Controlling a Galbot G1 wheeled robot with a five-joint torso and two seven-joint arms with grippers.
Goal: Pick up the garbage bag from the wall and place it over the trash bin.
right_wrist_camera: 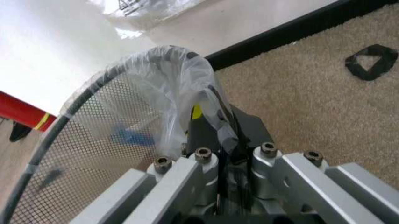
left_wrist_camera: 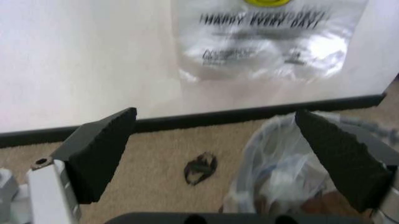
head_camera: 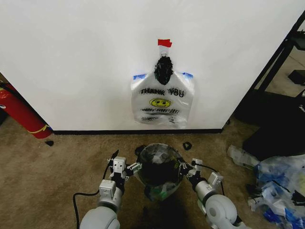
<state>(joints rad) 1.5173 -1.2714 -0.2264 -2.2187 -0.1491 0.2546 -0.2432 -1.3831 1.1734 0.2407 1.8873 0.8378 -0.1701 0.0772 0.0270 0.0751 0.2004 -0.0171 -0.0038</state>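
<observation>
My left fingers (left_wrist_camera: 103, 154) stand wide apart, holding nothing, just left of the trash bin (head_camera: 159, 169) on the carpet. My left gripper (head_camera: 135, 168) sits at the bin's left rim. The garbage bag (head_camera: 161, 157), thin clear plastic with bluish patches, is draped over the bin's round mouth and lines the mesh wall inside. My right gripper (head_camera: 183, 168) is at the bin's right rim, its fingers (right_wrist_camera: 215, 135) closed on the bag's edge there. Behind the bin, the white wall (head_camera: 71, 57) with its black baseboard carries a printed smiley bag (head_camera: 162, 102) hanging from a hook.
</observation>
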